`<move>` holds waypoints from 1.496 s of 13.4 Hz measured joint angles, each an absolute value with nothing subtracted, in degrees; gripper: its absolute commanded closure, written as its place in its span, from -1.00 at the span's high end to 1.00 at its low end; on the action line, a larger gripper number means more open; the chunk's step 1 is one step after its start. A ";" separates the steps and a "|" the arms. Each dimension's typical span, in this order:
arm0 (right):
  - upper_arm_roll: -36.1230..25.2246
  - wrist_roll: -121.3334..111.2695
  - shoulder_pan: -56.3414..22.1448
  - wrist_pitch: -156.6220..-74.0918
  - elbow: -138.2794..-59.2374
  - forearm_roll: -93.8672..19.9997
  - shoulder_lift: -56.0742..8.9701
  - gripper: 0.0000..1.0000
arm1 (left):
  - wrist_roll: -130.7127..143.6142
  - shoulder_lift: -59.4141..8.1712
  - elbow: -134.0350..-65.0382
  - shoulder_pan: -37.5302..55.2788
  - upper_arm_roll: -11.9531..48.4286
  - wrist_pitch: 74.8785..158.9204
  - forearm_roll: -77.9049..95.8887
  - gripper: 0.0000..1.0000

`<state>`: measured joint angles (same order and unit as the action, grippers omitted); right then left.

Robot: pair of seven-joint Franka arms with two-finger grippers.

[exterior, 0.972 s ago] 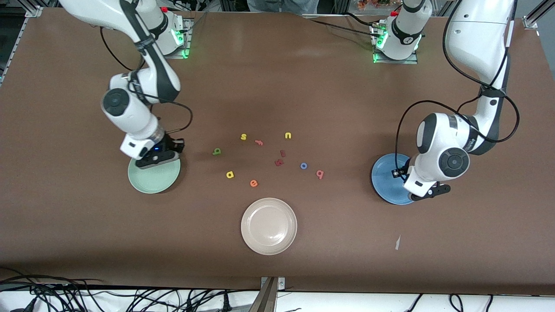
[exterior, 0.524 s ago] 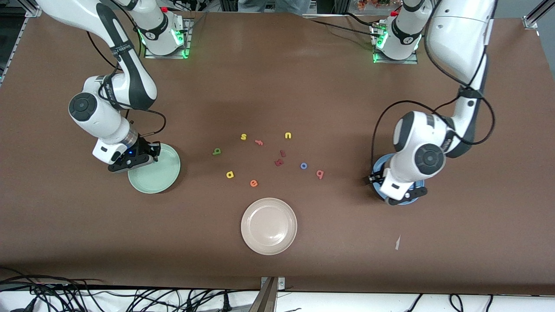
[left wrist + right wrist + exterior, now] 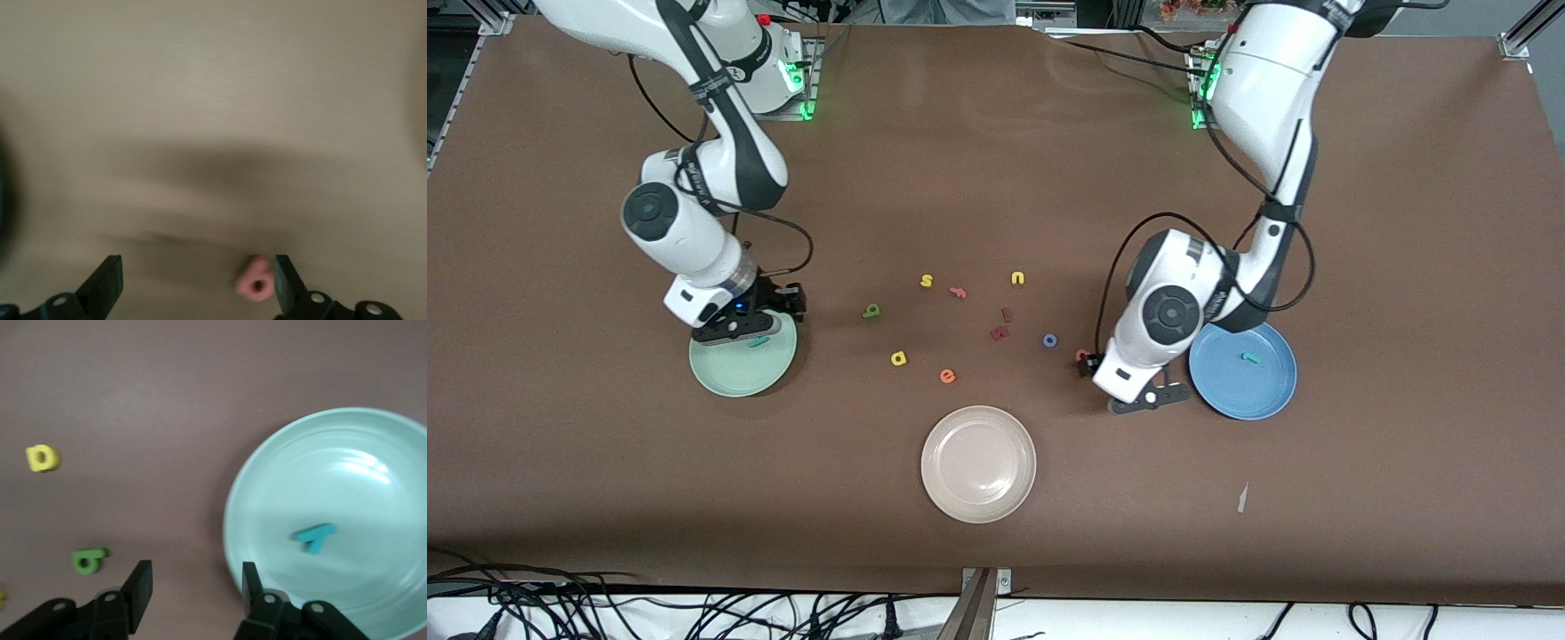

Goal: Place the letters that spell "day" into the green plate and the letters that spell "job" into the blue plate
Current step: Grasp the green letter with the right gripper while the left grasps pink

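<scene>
Now, left tool (image 3: 1129, 384) is low over the desk (image 3: 996, 160) just beside the blue plate (image 3: 1267, 391), fingers spread wide w/ nothing between; the pink b (image 3: 255, 283) lies flat by one fingertip. Teal j (image 3: 1251, 358) rests in that plate, smooth w/ a shallow rim. Right tool (image 3: 749, 313) hangs over the green plate's (image 3: 729, 378) rim, fingers apart, empty; teal y (image 3: 314, 537) lies inside on glossy mint. On the matte brown desk btwn plates: green a (image 3: 871, 311), yellow d (image 3: 898, 358), blue ring o (image 3: 1050, 340), all flat, foam-like, well apart. Beige plate (image 3: 978, 463) sits nearer the camera, w/ open desk all round it.
</scene>
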<state>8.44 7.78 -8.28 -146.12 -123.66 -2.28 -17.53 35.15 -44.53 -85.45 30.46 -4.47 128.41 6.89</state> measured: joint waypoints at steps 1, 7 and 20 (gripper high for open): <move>9.68 11.56 -8.97 -146.86 -123.66 -2.28 -17.80 0.27 | 35.78 -45.57 -85.43 31.82 -4.47 130.00 6.89 1.00; 10.50 23.46 -16.50 -154.65 -123.84 -2.28 -22.89 0.33 | 36.72 -47.73 -85.34 33.23 -4.62 130.85 6.89 0.55; 10.37 24.12 -17.68 -159.68 -125.56 1.64 -27.01 0.28 | 36.69 -47.62 -84.57 34.35 -4.86 125.66 6.87 -0.90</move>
